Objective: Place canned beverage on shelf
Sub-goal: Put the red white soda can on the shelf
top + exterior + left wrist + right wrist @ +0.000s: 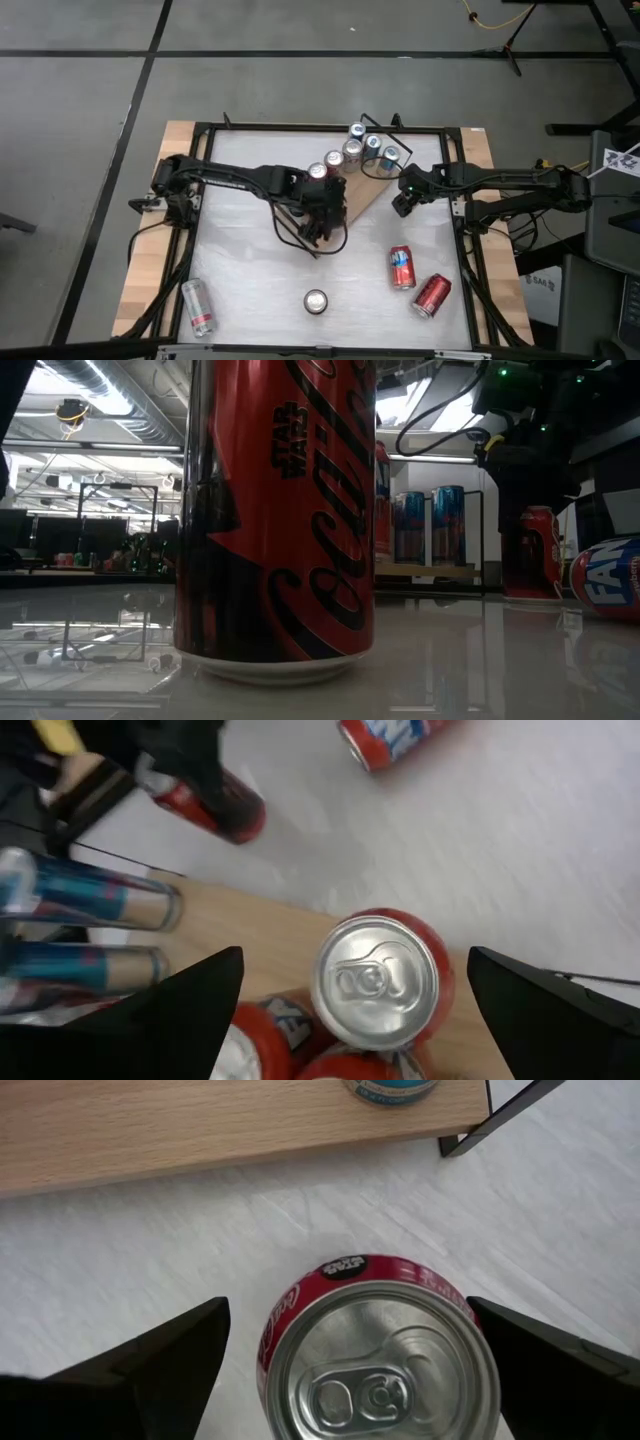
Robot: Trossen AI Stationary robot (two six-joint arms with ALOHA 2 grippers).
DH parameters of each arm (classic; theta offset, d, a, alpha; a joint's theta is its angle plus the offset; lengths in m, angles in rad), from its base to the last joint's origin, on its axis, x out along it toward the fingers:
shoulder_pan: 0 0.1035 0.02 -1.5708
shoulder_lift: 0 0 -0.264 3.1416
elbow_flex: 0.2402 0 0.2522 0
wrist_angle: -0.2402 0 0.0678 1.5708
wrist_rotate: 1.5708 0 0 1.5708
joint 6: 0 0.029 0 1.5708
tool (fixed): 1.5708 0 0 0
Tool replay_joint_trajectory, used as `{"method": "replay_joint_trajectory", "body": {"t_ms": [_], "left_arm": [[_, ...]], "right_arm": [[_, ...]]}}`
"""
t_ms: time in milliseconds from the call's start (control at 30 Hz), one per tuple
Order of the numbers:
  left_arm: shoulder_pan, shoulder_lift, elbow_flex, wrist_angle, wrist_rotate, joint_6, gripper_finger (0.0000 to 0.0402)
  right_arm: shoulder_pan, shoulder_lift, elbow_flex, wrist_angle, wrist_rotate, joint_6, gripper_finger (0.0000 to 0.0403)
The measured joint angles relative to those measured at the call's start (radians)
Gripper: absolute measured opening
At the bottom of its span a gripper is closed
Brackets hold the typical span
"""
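- From above, the flat light-wood shelf with thin black wire rails (362, 186) lies slantwise on the white surface (250, 260), carrying a row of upright cans: red ones at one end, blue-and-silver ones (372, 146) at the other.
- The left gripper (318, 228) sits at the shelf's red-can end; the right gripper (403, 203) hangs just off the shelf's opposite end.
- Well away from the shelf, the high view shows a silver can (198, 306) lying on its side, one upright can seen as a silver top (315, 301), and two red cans lying down, one with a blue band (402, 267) and a plain one (432, 295).
- The left wrist view adds what the overhead hides: its jaws stand wide with a red can's silver lid (378, 980) between them, not gripped, on the shelf board (250, 925), with blue-and-silver cans (90, 895) beside it.
- The right wrist view shows wide jaws either side of an upright red cola can (380, 1355) standing on the surface just beside the shelf edge (200, 1125); no contact is visible.
- The low view is mostly filled by a red and black cola can (275, 520) close up; behind it, the shelf's blue cans (430, 525) stand far back.
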State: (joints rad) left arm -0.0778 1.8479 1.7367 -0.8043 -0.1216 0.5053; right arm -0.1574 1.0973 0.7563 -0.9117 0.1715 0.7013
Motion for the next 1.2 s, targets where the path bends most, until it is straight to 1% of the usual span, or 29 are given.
{"method": "replay_joint_trajectory", "body": {"t_ms": [167, 333, 500, 633, 767, 867, 967, 1067, 1200], "left_arm": [[-0.006, -0.048, 0.0, -0.002, 0.0, -0.011, 0.0377], [-0.004, -0.116, 0.0, -0.045, -0.032, -0.105, 0.0377], [-0.004, -0.194, 0.0, -0.154, -0.034, -0.224, 0.0377], [-0.004, -0.264, 0.0, -0.279, -0.04, -0.354, 0.0377], [-0.013, -0.329, 0.0, -0.361, -0.063, -0.471, 0.0377], [-0.045, -0.389, -0.007, -0.372, -0.141, -0.515, 0.0377], [-0.083, -0.461, -0.062, -0.371, -0.248, -0.573, 0.0377], [-0.12, -0.541, -0.159, -0.35, -0.317, -0.645, 0.0377], [-0.163, -0.64, -0.315, -0.27, -0.358, -0.726, 0.0377]], "right_arm": [[0.0, 0.0, 0.0, -0.003, 0.0, 0.005, 0.039], [0.0, 0.0, 0.0, -0.004, -0.001, 0.006, 0.039], [0.0, 0.0, 0.0, -0.005, -0.001, 0.008, 0.039], [0.0, 0.0, 0.0, -0.007, -0.008, 0.008, 0.0386], [0.0, 0.0, 0.0, -0.008, -0.014, 0.008, 0.0353], [0.0, 0.0, 0.0, -0.007, -0.013, 0.009, 0.0315], [0.0, 0.0, 0.001, -0.007, -0.008, 0.009, 0.0283], [0.0, -0.001, 0.001, -0.005, -0.008, 0.009, 0.0282], [0.0, 0.0, 0.002, 0.006, -0.022, 0.018, 0.0282]]}}
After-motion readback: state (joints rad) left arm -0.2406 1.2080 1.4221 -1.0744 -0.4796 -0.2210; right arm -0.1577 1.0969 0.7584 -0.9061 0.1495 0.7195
